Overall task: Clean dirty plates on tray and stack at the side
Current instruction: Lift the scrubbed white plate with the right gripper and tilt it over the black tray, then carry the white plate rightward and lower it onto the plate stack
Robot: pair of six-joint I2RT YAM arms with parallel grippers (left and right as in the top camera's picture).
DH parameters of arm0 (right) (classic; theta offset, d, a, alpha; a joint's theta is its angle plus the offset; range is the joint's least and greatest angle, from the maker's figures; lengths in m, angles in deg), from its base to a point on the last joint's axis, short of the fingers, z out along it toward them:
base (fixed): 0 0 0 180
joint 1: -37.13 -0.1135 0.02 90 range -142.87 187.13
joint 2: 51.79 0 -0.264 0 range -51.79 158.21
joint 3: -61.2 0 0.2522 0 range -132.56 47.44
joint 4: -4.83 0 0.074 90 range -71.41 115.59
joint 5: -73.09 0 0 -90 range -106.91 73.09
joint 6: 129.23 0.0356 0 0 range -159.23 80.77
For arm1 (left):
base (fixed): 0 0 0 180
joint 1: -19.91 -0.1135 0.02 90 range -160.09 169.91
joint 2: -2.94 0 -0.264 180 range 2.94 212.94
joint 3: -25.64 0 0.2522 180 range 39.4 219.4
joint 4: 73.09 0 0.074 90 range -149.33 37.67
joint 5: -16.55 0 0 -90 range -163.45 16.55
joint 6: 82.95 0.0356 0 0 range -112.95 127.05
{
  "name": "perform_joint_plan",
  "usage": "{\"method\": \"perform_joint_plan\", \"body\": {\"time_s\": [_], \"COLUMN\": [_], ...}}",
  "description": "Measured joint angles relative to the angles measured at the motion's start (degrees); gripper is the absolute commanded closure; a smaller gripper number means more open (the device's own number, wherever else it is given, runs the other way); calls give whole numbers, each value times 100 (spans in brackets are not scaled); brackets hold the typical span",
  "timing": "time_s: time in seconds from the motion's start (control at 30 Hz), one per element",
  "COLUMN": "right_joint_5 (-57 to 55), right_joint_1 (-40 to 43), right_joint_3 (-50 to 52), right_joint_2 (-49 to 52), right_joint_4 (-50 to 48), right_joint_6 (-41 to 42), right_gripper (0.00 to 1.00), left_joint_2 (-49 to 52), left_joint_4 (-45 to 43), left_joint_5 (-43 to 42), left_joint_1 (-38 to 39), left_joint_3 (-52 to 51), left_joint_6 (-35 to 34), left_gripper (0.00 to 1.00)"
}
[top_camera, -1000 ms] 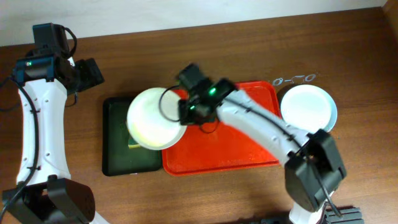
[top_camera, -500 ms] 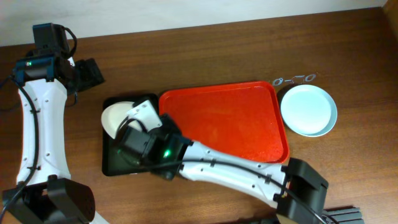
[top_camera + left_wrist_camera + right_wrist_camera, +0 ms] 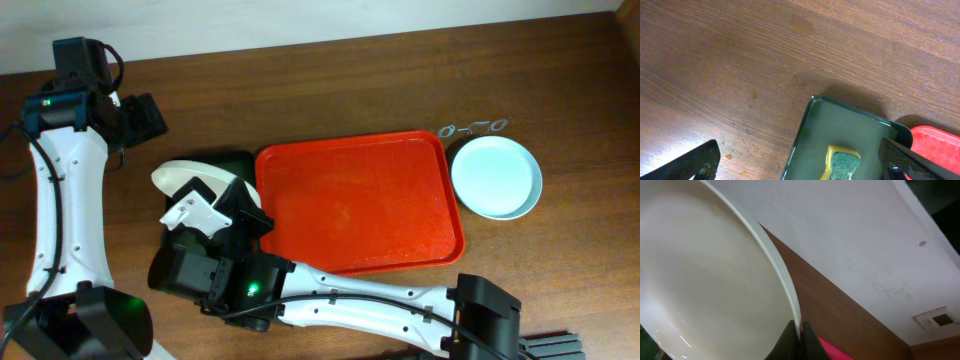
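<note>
Currently pinches the cream plate (image 3: 185, 180) by its rim in the right gripper (image 3: 800, 339), jaws together, tilted over the dark green tray (image 3: 840, 125), just left of the red tray (image 3: 350, 205). Hangs the left gripper (image 3: 148, 117), jaws wide and empty, beyond that tray's far corner, facing that corner.

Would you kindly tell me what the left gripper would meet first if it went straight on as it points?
Most likely the table at the dark green tray's far left corner, which lies ahead of the open left gripper; depth is unclear, so the tray's near rim could come first.
</note>
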Motion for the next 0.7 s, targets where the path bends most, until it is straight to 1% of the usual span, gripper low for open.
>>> {"method": "perform_joint_plan", "body": {"time_s": [0.57, 0.63, 0.7], "right_joint_5": [-15, 52, 326], "right_joint_1": [0, 22, 98], "right_joint_3": [0, -2, -7], "right_joint_2": [0, 0, 0], "right_joint_4": [2, 59, 264], "right_joint_6": [-31, 96, 444], "right_gripper": [96, 96, 96], "left_joint_2": [-2, 0, 0], "left_joint_4": [2, 0, 2], "left_joint_5": [0, -2, 0], "left_joint_1": [0, 0, 0], "left_joint_3": [0, 0, 0], "left_joint_6": [0, 0, 0], "left_gripper": [1, 1, 1]}}
